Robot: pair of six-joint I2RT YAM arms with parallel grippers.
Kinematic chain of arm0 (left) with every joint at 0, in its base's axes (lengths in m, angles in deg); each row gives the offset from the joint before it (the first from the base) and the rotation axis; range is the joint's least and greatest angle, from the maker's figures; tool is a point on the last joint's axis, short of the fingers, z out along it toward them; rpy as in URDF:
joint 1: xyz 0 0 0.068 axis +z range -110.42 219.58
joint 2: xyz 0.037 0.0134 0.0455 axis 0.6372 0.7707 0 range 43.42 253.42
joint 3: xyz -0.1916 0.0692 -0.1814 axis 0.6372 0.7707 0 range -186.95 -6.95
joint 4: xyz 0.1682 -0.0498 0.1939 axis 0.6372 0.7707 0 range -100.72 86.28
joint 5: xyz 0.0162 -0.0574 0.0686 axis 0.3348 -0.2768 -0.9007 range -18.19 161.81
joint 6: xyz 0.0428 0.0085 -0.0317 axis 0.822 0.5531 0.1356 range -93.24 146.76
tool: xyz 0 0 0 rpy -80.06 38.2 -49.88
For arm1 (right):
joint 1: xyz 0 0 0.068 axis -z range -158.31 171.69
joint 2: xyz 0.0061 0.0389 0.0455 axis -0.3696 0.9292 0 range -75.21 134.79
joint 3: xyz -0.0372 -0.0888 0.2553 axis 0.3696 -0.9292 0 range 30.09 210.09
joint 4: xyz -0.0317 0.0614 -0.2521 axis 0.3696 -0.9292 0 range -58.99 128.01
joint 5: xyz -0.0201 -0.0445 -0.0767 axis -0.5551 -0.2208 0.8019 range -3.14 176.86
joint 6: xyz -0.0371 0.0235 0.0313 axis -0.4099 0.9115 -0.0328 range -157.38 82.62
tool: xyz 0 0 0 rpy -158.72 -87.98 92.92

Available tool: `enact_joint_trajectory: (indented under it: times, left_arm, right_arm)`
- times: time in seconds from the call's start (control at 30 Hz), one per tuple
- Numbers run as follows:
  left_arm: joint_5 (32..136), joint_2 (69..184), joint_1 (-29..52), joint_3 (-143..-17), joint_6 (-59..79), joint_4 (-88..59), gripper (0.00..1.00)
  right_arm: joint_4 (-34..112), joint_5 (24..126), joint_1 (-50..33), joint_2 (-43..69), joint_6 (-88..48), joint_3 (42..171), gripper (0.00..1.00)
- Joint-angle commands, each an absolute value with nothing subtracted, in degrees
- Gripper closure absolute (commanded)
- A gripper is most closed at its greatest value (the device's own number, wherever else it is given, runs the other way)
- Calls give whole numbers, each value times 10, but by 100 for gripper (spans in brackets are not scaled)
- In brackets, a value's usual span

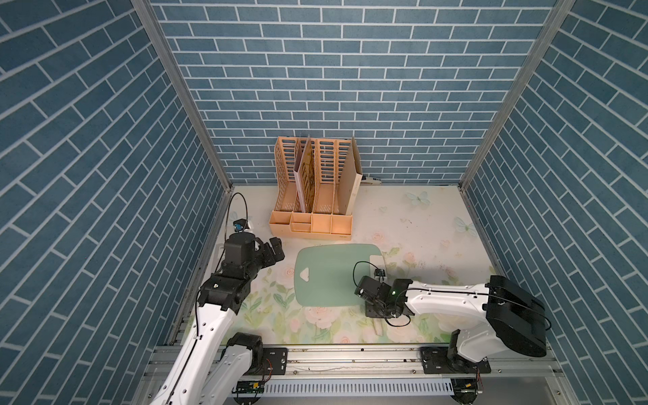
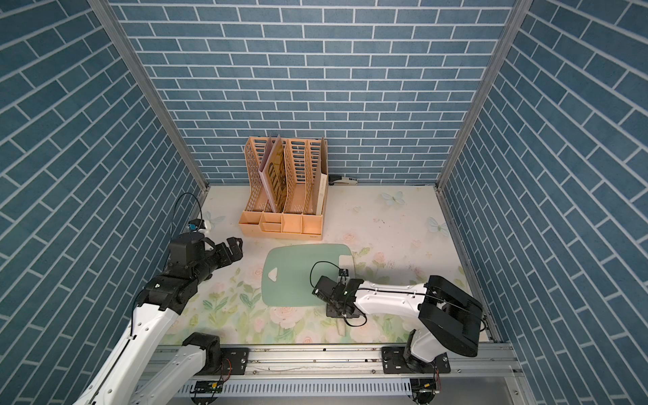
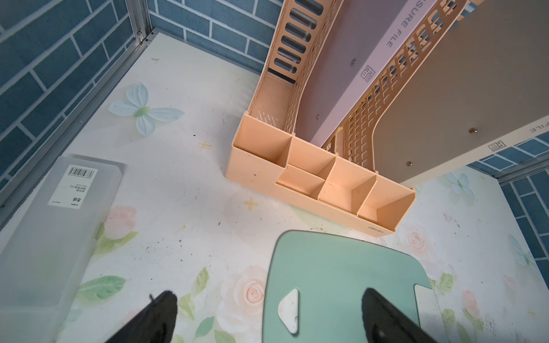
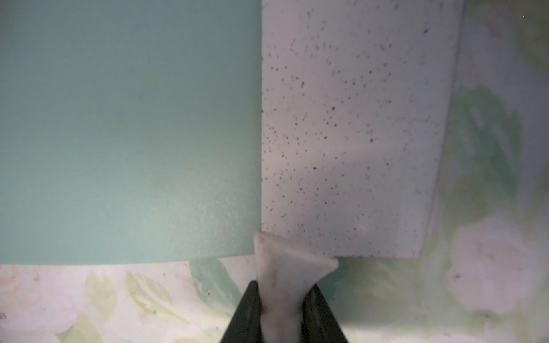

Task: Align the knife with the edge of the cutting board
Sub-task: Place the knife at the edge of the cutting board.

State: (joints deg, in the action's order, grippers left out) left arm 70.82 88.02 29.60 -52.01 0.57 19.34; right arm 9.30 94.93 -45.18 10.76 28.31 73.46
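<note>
Top views high, looking down (near-identical pair); wrist views low, both catch cutting board [image 3: 332, 273].

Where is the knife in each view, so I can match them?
In a top view: knife blade on the cutting board's right end, partly under the right arm.
In a top view: knife in the same spot.
Left wrist: only a blade corner, on the board end away from its hole.
Right wrist: blade close up, handle in the shut right gripper.
Shared landmark: the green board.

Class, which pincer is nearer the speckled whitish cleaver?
Right. The right pincer is shut on the speckled whitish cleaver's cream handle; the left pincer hangs open by the pale green cutting board's holed end.
</note>
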Motion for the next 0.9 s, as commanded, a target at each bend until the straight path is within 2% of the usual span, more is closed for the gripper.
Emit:
enact_joint_trajectory:
  times: [0.0,0.87]
  left_arm:
    - [708,875,300,-514,6,190,0]
    - [708,876,300,-514,4,189,0]
  right_arm:
    - [79,941,-456,122,274,740,74]
    - [75,947,-458,125,282,739,74]
